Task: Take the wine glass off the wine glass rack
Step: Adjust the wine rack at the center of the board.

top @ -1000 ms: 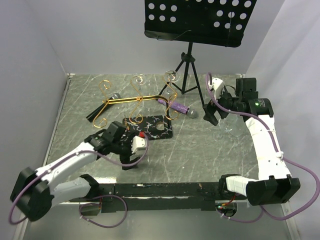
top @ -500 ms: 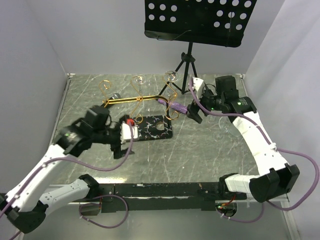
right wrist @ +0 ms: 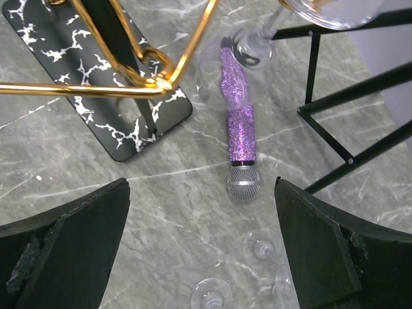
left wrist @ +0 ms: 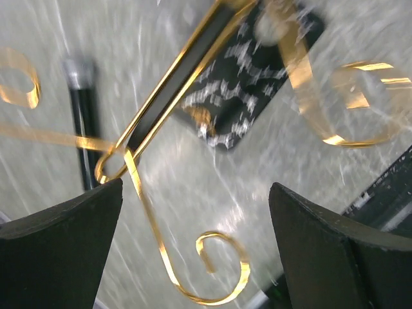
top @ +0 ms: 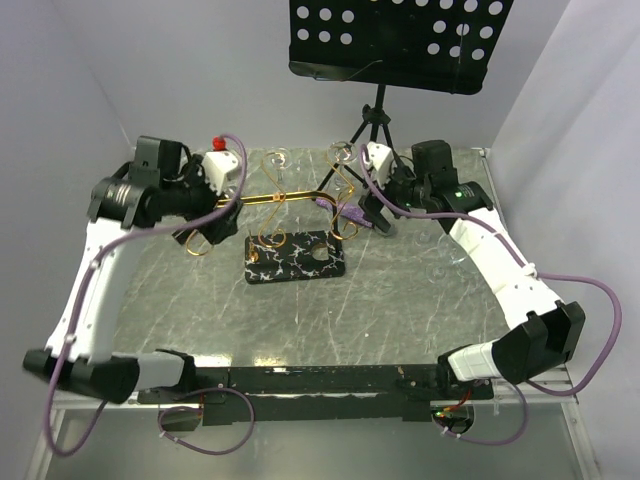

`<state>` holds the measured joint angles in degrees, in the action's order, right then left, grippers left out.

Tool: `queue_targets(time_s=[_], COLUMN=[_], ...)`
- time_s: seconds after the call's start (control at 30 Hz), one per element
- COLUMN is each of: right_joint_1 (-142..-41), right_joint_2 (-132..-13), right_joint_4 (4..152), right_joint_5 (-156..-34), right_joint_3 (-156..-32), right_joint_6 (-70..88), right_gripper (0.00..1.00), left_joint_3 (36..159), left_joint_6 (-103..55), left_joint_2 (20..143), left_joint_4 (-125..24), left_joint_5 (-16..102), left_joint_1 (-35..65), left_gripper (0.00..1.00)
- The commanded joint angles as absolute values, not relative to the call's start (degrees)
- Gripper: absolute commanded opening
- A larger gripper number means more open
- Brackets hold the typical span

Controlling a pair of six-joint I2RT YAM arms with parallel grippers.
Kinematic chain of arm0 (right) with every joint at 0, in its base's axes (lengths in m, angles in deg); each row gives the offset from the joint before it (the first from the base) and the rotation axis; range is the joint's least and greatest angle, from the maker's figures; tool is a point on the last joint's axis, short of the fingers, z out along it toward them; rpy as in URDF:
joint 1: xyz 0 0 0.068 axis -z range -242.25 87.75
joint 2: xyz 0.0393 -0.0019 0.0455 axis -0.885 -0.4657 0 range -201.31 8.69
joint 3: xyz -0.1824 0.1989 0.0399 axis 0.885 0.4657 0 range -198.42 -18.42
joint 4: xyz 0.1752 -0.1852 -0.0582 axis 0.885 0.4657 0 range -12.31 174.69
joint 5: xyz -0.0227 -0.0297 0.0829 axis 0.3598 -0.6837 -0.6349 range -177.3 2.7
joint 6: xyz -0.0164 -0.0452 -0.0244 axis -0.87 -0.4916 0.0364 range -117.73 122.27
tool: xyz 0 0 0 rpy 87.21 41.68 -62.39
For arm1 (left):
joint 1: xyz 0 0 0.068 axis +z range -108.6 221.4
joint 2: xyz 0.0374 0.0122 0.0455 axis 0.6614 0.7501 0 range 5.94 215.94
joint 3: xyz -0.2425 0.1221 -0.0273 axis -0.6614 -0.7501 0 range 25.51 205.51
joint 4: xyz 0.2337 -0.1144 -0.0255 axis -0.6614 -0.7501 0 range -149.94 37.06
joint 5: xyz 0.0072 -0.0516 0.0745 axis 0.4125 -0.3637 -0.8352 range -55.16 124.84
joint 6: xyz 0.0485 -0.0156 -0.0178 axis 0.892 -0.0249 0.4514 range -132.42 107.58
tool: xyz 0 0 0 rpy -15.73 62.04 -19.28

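Left gripper (left wrist: 196,215) spread wide over wine glass rack (top: 295,258), right gripper (right wrist: 201,215) agape, both seemingly empty

We show the left arm (top: 85,290) and right arm (top: 500,265) extended from their bases and bent inward. The left gripper (top: 212,232) and right gripper (top: 368,218) angle downward, jaws spread wide.
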<state>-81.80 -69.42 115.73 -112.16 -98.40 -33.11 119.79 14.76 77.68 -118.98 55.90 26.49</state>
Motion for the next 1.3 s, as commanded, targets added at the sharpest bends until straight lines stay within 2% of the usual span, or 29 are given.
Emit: queue_targets(time_s=[0.0, 0.2, 0.4, 0.8, 1.1, 1.27], right_joint_1=[-83.4, -84.7, -87.5, -92.9, -94.2, -94.6], right_joint_2=[-67.5, -67.1, -67.1, -64.0, -62.3, -61.7], right_joint_4=[113.8, 114.4, 115.5, 118.6, 120.7, 121.9], right_joint_5=[-111.9, -111.7, -111.6, -111.8, -113.0, -114.1], right_joint_3=[-98.4, -98.1, -98.3, -94.9, -94.0, -93.9], right_joint_6=[-32.5, -33.0, -35.8, -42.3, -44.5, -45.5], right_gripper=[0.99, 0.99, 0.99, 0.98, 0.98, 0.98], left_joint_3=[123.2, 122.1, 117.4, 122.5, 126.0, 126.9], left_joint_6=[10.6, 13.9, 13.6, 11.6, 12.6, 15.8], left_joint_2=[81.0, 79.6, 77.3, 81.7, 85.8, 87.7], left_joint_4=[-127.9, -131.7, -129.6, -123.7, -118.7, -116.0], left_joint_5=[56.4, 54.1, 47.1, 35.0, 35.0, 31.1], left_joint_1=[33.8, 34.9, 34.9, 36.4, 37.3, 37.4], left_gripper=[1.00, 1.00, 1.00, 1.00, 1.00, 1.00])
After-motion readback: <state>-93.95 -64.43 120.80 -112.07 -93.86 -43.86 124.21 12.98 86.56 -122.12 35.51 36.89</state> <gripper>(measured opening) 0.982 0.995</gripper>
